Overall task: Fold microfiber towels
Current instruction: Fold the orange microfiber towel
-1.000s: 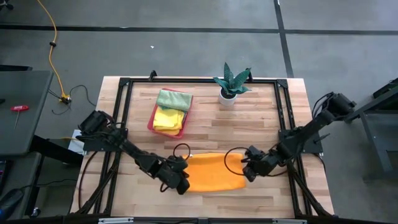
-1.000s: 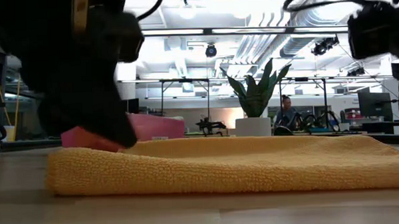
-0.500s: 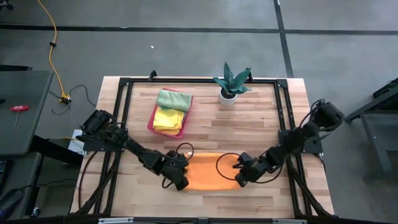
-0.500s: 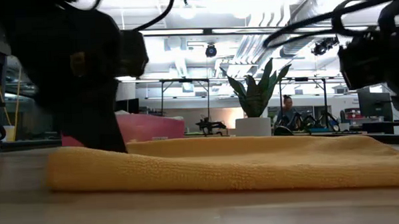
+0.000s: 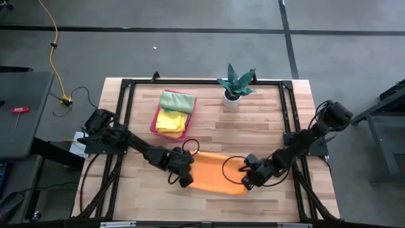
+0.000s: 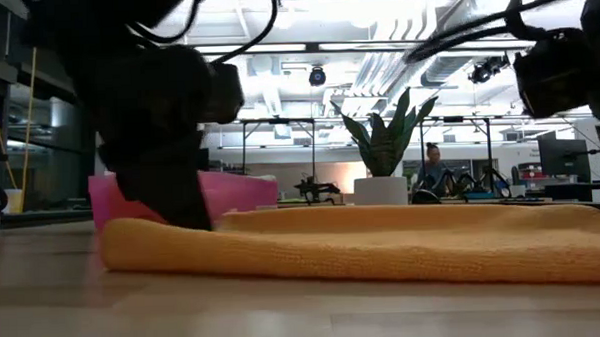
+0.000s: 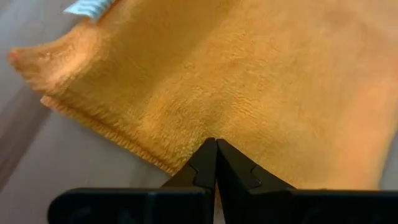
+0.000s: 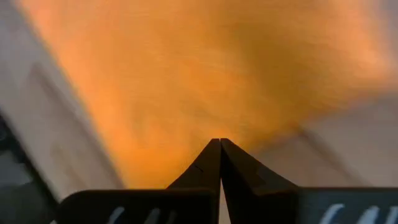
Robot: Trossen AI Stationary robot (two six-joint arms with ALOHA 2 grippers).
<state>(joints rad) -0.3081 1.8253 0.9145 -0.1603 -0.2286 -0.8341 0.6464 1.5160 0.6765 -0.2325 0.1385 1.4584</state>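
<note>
Both claws are shut on the orange towel (image 5: 215,178).

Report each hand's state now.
Left hand: closed on the orange microfiber towel's edge.
Right hand: closed on the same towel.

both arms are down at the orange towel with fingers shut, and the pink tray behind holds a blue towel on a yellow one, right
Nearly. The towel lying over the yellow towel in the pink tray is light green, not blue; the high view shows it. The rest holds: left gripper and right gripper sit shut at the orange towel.
</note>
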